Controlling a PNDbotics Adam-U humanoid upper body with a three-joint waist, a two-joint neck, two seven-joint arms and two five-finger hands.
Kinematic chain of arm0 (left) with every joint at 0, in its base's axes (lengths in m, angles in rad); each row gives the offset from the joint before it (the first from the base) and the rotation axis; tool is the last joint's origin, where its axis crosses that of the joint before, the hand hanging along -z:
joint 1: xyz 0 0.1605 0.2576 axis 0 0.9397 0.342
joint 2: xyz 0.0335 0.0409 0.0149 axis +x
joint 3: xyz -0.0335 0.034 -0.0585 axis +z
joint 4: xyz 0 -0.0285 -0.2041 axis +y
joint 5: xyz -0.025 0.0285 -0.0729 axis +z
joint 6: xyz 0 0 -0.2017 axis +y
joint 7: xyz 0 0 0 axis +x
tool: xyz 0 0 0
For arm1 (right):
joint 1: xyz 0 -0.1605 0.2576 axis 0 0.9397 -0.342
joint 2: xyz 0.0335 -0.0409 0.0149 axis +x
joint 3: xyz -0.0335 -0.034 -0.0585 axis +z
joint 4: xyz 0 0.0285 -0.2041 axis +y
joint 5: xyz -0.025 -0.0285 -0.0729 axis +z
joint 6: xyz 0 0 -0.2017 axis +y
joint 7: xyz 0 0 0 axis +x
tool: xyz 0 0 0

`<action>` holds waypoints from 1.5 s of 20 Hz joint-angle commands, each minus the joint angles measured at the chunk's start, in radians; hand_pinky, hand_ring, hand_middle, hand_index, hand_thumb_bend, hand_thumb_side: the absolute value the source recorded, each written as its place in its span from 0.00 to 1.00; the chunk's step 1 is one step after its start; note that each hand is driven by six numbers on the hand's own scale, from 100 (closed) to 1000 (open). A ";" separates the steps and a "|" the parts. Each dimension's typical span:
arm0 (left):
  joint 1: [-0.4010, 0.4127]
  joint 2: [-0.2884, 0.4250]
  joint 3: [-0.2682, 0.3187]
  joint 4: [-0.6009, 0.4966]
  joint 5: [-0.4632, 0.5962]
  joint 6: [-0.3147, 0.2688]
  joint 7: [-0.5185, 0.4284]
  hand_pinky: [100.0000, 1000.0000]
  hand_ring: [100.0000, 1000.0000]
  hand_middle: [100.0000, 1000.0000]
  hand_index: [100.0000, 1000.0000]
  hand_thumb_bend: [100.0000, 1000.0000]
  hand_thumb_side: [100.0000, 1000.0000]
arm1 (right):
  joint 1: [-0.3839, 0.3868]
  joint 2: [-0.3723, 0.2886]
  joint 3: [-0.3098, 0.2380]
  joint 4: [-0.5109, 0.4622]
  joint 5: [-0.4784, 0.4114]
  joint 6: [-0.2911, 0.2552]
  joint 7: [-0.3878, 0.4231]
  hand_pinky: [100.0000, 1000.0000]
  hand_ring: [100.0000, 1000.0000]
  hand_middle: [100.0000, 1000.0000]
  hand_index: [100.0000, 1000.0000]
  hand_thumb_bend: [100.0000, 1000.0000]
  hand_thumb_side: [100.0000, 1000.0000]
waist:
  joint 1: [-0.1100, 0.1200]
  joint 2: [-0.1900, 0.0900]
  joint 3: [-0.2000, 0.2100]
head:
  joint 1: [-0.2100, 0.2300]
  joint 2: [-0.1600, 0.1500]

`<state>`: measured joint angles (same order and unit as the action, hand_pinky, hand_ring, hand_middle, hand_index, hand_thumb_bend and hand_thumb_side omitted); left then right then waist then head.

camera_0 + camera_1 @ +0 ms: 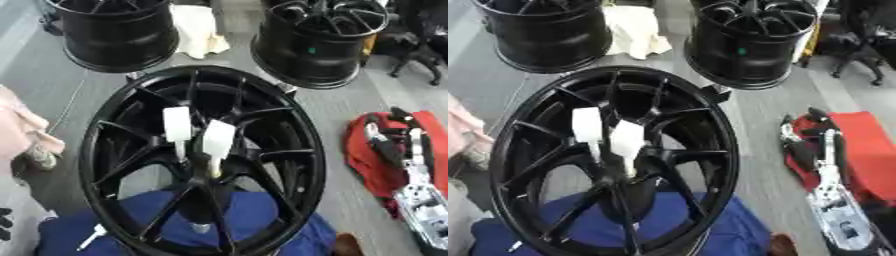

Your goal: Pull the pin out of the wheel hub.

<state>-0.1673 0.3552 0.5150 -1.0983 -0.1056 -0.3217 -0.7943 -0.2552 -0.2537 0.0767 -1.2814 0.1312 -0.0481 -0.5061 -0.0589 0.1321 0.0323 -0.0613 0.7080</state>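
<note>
A black wheel hub lies face up in the middle of the view, resting on something covered in blue cloth at six o'clock, probably so the spokes face whoever works on it. Two white pins sit side by side in the centre of the hub, their broad flat heads toward twelve o'clock and their thin shanks running down into the boss where the spokes meet. The one at the right sits slightly lower. Both look seated, so the pulling has not begun.

Only one robot hand shows, at the right in both views, so I cannot tell whether both are open or closed, and nothing has hold of a pin.

Two more black rims stand behind at eleven and one o'clock. At three o'clock a red cloth lies on the floor with the silvery, black-jointed robot hand over it.
</note>
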 commanded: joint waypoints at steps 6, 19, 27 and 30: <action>-0.006 0.019 0.002 -0.019 0.015 -0.060 -0.057 0.70 0.49 0.52 0.75 0.16 0.77 | 0.005 -0.001 0.015 0.044 -0.029 -0.044 -0.045 0.64 0.58 0.69 0.83 0.10 0.42 | 0.005 -0.008 -0.007 | 0.008 -0.019; -0.002 0.020 0.002 -0.009 0.024 -0.060 -0.057 0.70 0.50 0.53 0.75 0.16 0.77 | 0.008 0.011 0.015 0.046 -0.011 -0.058 -0.044 0.64 0.58 0.69 0.83 0.10 0.41 | 0.010 -0.010 -0.010 | 0.007 -0.012; 0.000 0.020 0.001 -0.004 0.026 -0.060 -0.059 0.70 0.50 0.53 0.75 0.17 0.77 | 0.007 0.013 0.017 0.052 -0.007 -0.063 -0.047 0.64 0.57 0.68 0.83 0.10 0.41 | 0.012 -0.014 -0.012 | 0.015 0.022; 0.000 0.020 0.000 -0.003 0.027 -0.061 -0.059 0.70 0.50 0.53 0.75 0.17 0.77 | 0.007 0.014 0.017 0.055 -0.004 -0.063 -0.046 0.64 0.57 0.68 0.84 0.10 0.41 | 0.013 -0.015 -0.012 | 0.016 0.038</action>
